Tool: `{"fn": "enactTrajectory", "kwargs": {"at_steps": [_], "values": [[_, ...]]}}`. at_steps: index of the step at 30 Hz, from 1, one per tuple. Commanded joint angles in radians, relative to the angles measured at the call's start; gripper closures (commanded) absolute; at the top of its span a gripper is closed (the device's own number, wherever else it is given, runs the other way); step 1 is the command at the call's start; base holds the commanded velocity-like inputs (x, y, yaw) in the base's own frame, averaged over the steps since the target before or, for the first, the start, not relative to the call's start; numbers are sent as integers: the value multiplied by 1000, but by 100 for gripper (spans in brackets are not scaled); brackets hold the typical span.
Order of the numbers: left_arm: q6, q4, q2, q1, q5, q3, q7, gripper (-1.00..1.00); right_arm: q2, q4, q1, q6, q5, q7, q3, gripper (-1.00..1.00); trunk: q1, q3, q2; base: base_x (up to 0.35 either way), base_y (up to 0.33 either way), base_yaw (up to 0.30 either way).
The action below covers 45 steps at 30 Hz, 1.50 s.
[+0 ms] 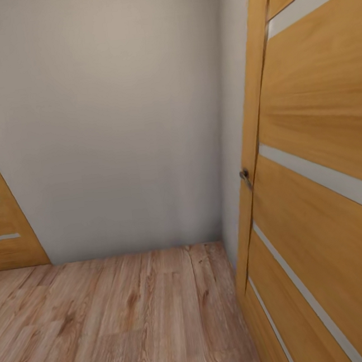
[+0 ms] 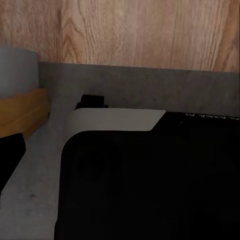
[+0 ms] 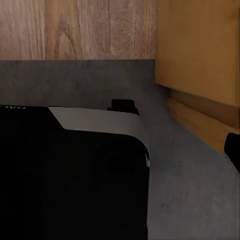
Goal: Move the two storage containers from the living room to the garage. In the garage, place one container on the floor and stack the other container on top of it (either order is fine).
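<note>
Two orange-wood doors are framing the head view: one door point(image 1: 321, 176) swung open close at the right, its handle point(image 1: 245, 178) facing a plain white wall point(image 1: 112, 121), and a second door point(image 1: 3, 224) sitting shut at the far left. Light wood-plank flooring point(image 1: 118, 323) is running ahead. Both wrist cameras are looking down past the robot's black base point(image 2: 150, 180) at grey concrete point(image 3: 190, 200) meeting those planks at a threshold, so the robot is probably standing in the garage doorway, heading out to fetch. Neither storage container is appearing here, and I cannot tell how far either gripper is open or whether it is holding anything
</note>
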Motion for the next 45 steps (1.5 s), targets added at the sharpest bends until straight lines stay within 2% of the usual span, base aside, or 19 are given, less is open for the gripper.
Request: {"fn": "enactTrajectory", "kwargs": {"at_steps": [1, 21, 36, 45], "values": [[-3, 1, 0, -1, 10, 0, -3, -100, 1, 3, -1, -5, -9, -1, 8, -100, 1, -1, -1, 317, 0, 0], [-3, 1, 0, -1, 10, 0, -3, -100, 1, 3, -1, -8, -9, -10, 8, -100, 1, -1, -1, 269, 0, 66], [-3, 1, 2, -1, 10, 0, -3, -100, 2, 3, -1, -2, -9, -10, 8, -100, 1, -1, -1, 20, 0, 1], [-3, 1, 2, -1, 10, 0, -3, -100, 1, 3, -1, -7, -9, -10, 8, -100, 1, -1, -1, 0, 0, 224]]}}
